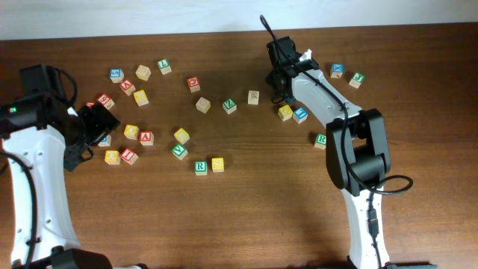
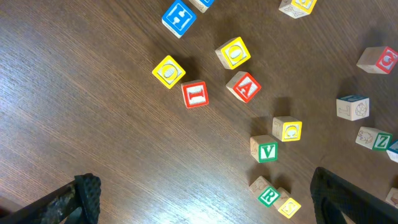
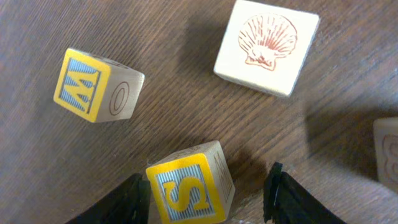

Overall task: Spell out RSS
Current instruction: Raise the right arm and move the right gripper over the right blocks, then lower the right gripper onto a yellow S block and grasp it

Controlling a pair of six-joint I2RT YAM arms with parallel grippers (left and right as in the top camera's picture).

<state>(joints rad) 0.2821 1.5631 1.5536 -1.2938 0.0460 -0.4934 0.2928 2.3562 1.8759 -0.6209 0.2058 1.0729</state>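
While the right end effector (image 3: 205,198) stands wide around a yellow-faced wooden S cube (image 3: 186,186), we see a green-faced wooden R cube (image 1: 201,167) beside a second yellow S cube (image 1: 217,164) on the brown wooden worktop (image 1: 246,217). The left end effector (image 2: 205,194) gapes wide.

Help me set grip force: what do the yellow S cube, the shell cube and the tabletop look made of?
The yellow S cube: pale wood, grain visible on its side; letter face looks painted or printed, matte. The shell cube: same pale wood, shell in thin red lines. The tabletop: dark brown, streaky grain; wood or wood-look laminate, cannot tell.
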